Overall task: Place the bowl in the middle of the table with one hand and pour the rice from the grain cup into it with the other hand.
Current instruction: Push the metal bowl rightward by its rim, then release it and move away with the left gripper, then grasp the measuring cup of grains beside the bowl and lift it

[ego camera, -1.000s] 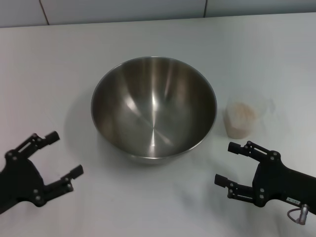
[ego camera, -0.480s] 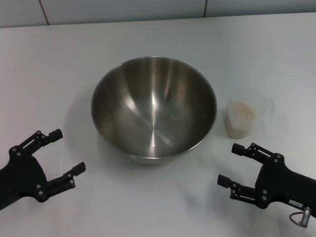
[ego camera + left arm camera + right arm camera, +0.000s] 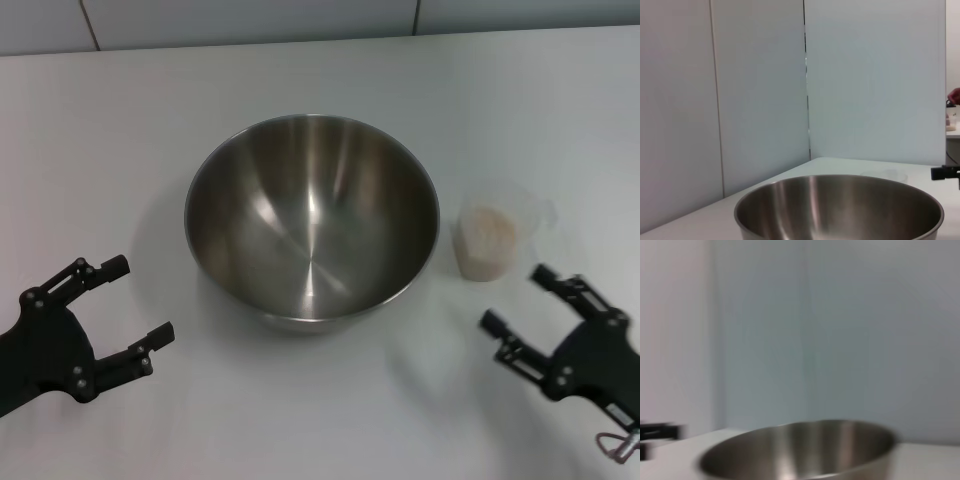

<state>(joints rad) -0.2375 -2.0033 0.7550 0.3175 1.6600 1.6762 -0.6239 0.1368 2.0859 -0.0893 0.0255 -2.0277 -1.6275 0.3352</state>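
The right hand (image 3: pixel 545 305), fingers spread wide and holding nothing, hovers low over the white surface (image 3: pixel 300 70) just short of the grain cup (image 3: pixel 490 240), its open fingers angled toward it. The left hand (image 3: pixel 125 300), equally wide open and empty, sits near the front edge on the opposite side, apart from the bowl (image 3: pixel 312 220).

The large steel bowl stands upright near the middle of the surface, so that half of the job looks done. The pour appears not to have begun: the bowl's brushed interior shows bare, with no grains visible in it, and the rice (image 3: pixel 490 232) fills the lower part of the translucent cup, which stands upright just beside the bowl on the robot's right, not touching it. What seems left is to grip the cup, lift it over the rim and tip it.

No brand or legible writing shows on bowl, cup, hands or surface.
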